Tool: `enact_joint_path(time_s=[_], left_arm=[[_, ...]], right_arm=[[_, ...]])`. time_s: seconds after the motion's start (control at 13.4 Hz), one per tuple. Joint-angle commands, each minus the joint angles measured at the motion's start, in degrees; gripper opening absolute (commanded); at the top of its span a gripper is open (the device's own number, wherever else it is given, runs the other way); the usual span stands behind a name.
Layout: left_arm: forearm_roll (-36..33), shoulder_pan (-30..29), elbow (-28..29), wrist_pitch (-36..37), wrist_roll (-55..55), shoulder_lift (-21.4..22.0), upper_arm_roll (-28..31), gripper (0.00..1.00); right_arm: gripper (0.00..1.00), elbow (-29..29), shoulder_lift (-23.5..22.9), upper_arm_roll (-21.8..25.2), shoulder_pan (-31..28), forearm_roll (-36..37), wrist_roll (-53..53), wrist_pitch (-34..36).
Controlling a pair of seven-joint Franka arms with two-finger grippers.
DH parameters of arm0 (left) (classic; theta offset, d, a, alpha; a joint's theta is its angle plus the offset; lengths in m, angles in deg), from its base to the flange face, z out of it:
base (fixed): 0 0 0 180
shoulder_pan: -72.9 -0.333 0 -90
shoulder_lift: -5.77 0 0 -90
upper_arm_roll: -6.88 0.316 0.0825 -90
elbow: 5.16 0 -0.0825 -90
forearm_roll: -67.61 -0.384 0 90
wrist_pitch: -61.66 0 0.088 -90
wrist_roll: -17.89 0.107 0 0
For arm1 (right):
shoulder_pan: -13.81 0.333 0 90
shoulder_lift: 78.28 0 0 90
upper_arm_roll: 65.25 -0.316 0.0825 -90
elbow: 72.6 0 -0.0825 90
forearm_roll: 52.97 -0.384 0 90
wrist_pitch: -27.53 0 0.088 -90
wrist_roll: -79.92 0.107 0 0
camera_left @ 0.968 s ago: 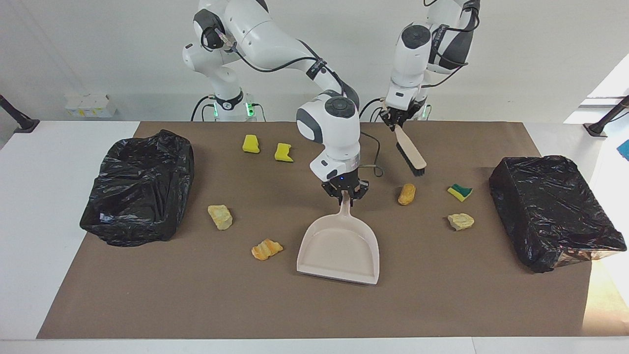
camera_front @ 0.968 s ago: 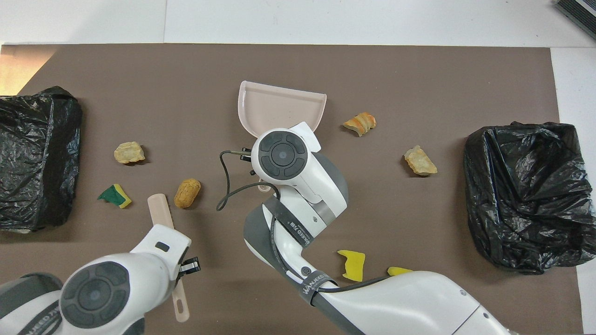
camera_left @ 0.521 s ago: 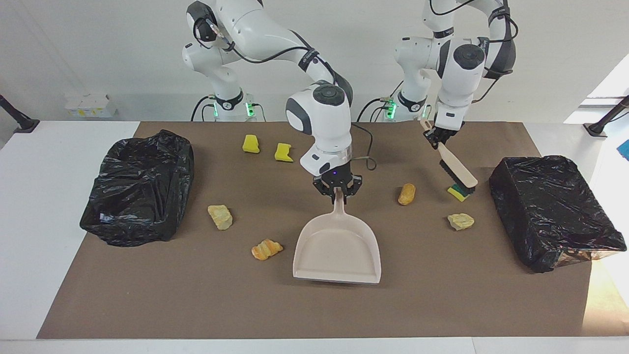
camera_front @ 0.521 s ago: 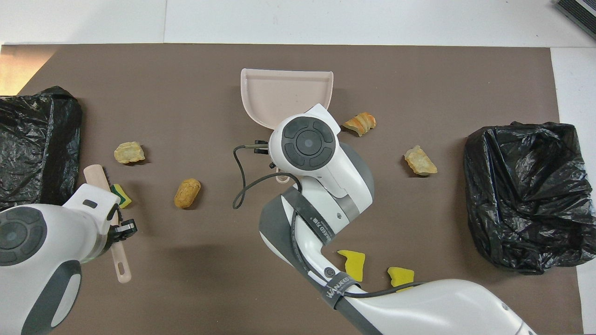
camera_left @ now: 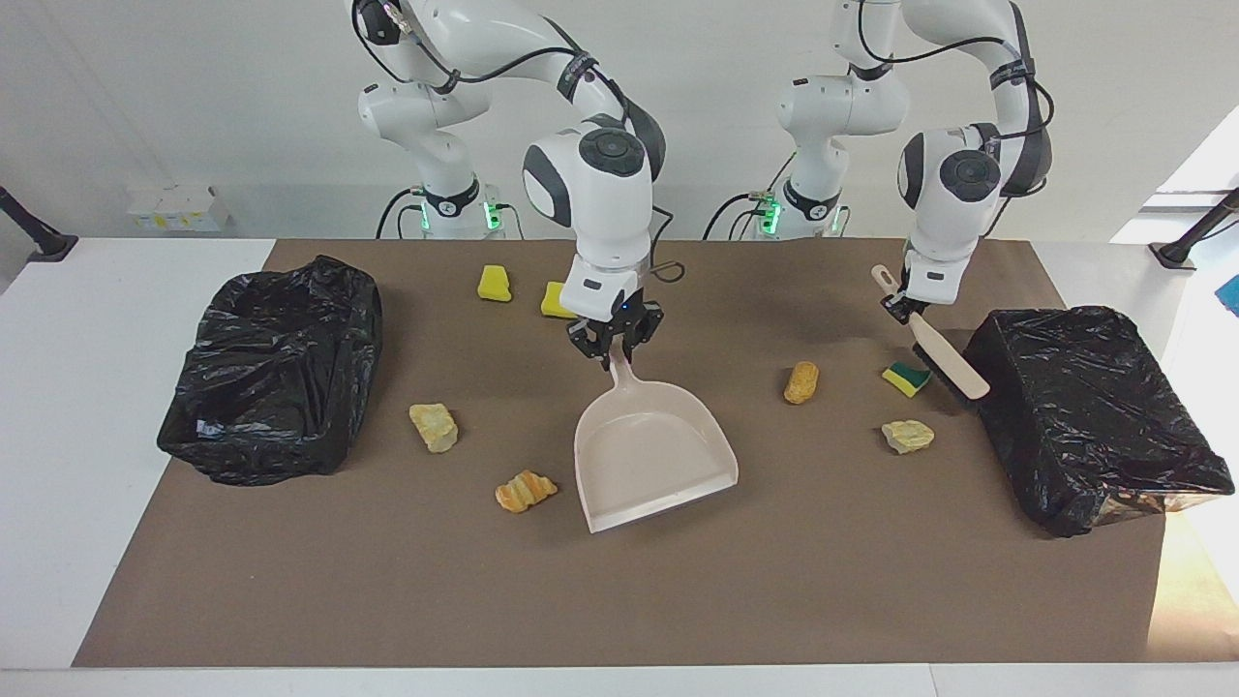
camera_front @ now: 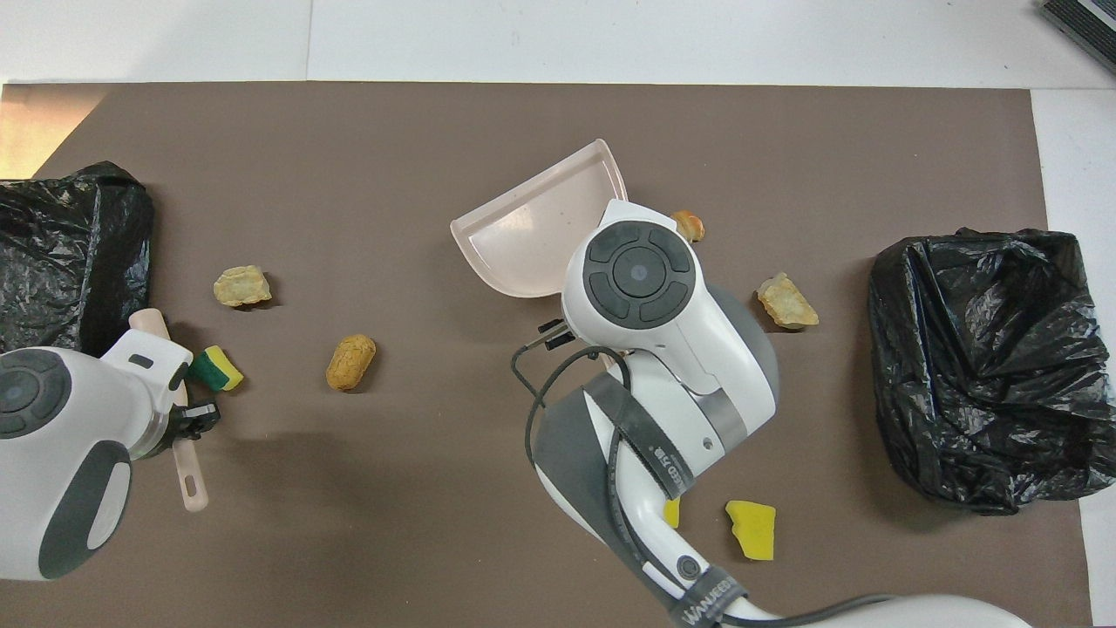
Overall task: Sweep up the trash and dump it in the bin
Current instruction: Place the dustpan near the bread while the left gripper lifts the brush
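From my station I see the dustpan point(camera_left: 650, 450) mid-table, with one bin point(camera_left: 276, 363) at the right arm's end and another bin point(camera_left: 1089, 411) at the left arm's end. Two sponge chunks point(camera_left: 495, 283) lie nearest the robots — a croissant and a rock lump point(camera_left: 434, 427) sit between the dustpan and the first bin. Toward the left arm's end lie the oval lump point(camera_left: 800, 381), the two-layer sponge point(camera_left: 906, 378) beside the brush point(camera_left: 944, 356), and a second rock point(camera_left: 907, 436) farther out.
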State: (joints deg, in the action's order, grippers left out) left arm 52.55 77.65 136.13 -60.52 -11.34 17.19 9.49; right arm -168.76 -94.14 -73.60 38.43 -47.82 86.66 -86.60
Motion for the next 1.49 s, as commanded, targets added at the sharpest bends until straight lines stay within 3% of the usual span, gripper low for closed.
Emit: enact_joint_path(time_s=[0.0,0.07,0.22,0.6,0.82,0.97,1.12,1.41], left_arm=[[-0.75,0.17,0.39,-1.39,1.81,-1.56,-0.94,0.0],[-0.32,1.57,0.31,-2.27,3.11,-1.92,-1.03,0.0],[7.29,2.98,-1.53,-5.34,5.05,-4.2,-1.12,0.0],[14.88,11.41,-5.67,-8.07,8.48,-9.65,-1.2,0.0],[17.17,16.17,-5.85,-10.54,10.06,-10.98,-1.29,0.0],[17.53,18.71,-10.83,-7.48,10.86,-12.37,-1.12,0.0],[17.44,17.94,-16.37,-0.73,11.82,-13.09,-0.68,0.0],[15.69,11.71,-22.53,1.24,15.5,-15.54,-0.41,0.0]], right_arm=[[0.0,-6.4,5.49,-0.53,-1.24,-1.81,-16.7,2.76],[0.0,-8.06,6.28,-0.53,-1.41,-1.81,-23.2,2.69],[0.0,-10.8,7.43,-0.53,-3.16,-1.81,-35.95,1.99],[0.0,-10.81,6.73,-0.53,-4.67,-1.81,-57.61,-0.56],[0.0,-8.01,3.32,-0.53,-4.84,-1.72,-61.31,-0.56],[0.0,-6.33,0.93,-0.62,-4.31,-1.64,-61.94,-1.09],[0.0,-2.13,-2.92,-0.88,-3.7,-1.64,-62.64,-0.22],[0.0,-1.14,-5.22,-1.32,-1.94,-1.9,-62.38,-0.47]])
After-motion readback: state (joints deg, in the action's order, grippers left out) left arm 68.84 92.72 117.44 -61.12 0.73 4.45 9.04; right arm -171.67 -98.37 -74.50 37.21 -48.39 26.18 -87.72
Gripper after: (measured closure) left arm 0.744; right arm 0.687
